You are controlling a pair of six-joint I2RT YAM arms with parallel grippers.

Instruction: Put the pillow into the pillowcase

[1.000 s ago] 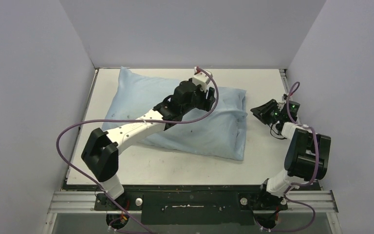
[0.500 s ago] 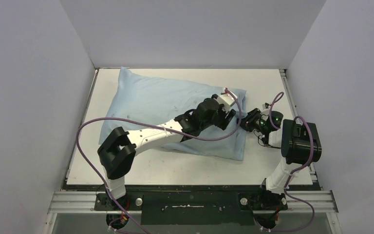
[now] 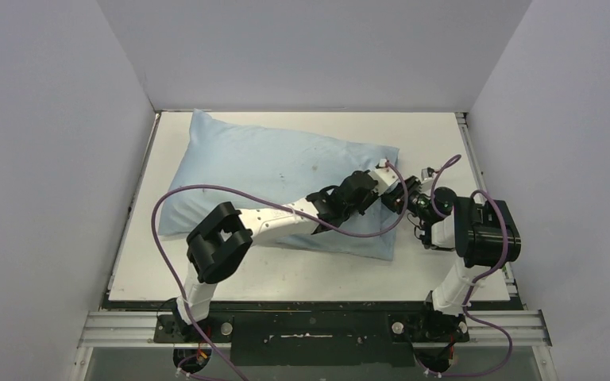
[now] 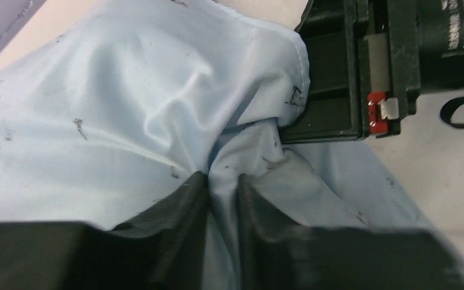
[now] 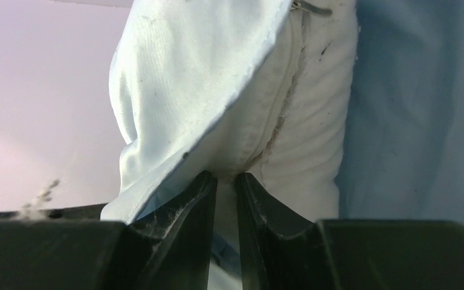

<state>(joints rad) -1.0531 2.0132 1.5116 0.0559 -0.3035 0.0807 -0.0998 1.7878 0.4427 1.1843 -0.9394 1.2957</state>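
Observation:
The light blue pillowcase lies plump across the table with the pillow inside it. Only the pillow's off-white end shows, with its seam, in the right wrist view, at the sack's open right end. My left gripper reaches over the sack to that end. There the left gripper is shut on a pinched fold of the pillowcase. My right gripper meets it from the right. The right gripper is shut on the pillow's end, just beside the pillowcase's hem.
The right gripper's black body sits right against the cloth in the left wrist view. Pale walls enclose the table on three sides. Purple cables loop over both arms.
My left arm swept right across the pillowcase to its open end and closed on the fabric. My right gripper moved left to the pillow's end and closed on it.

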